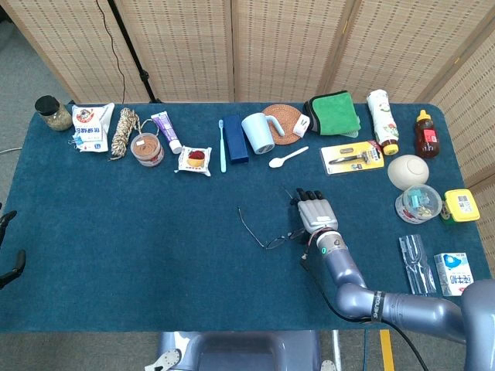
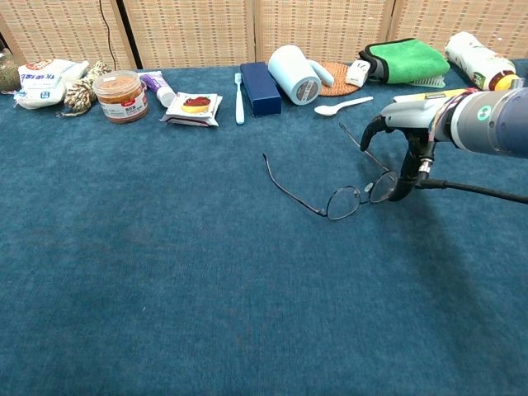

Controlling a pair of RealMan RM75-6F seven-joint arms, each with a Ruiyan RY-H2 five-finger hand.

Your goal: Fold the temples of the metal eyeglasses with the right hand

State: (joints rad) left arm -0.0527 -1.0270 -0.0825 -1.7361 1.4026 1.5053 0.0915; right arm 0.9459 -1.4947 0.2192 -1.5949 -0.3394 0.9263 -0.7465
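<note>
The metal eyeglasses (image 2: 351,186) are located on the blue table cloth (image 2: 165,272), directly at the right hand (image 2: 402,140) and extending away from it toward the robot's left. Both temples are seen unfolded: the far temple (image 2: 289,183) runs away from the hand toward the left, while the near temple (image 2: 363,144) passes beneath the hand's curled fingers. The frame front is therefore taken as the long axis, lying roughly crosswise in front of the hand, with the right lens at the thumb (image 2: 406,177).

The right hand is arched over that end, fingers curved downward and thumb lowered to the lens rim; whether the frame is actually pinched cannot be told. The left hand is shown only at the far left edge of the head view, away from the glasses, so the right hand is the only one within reach. The coming fold is judged to depend on the near temple being swept inward.
</note>
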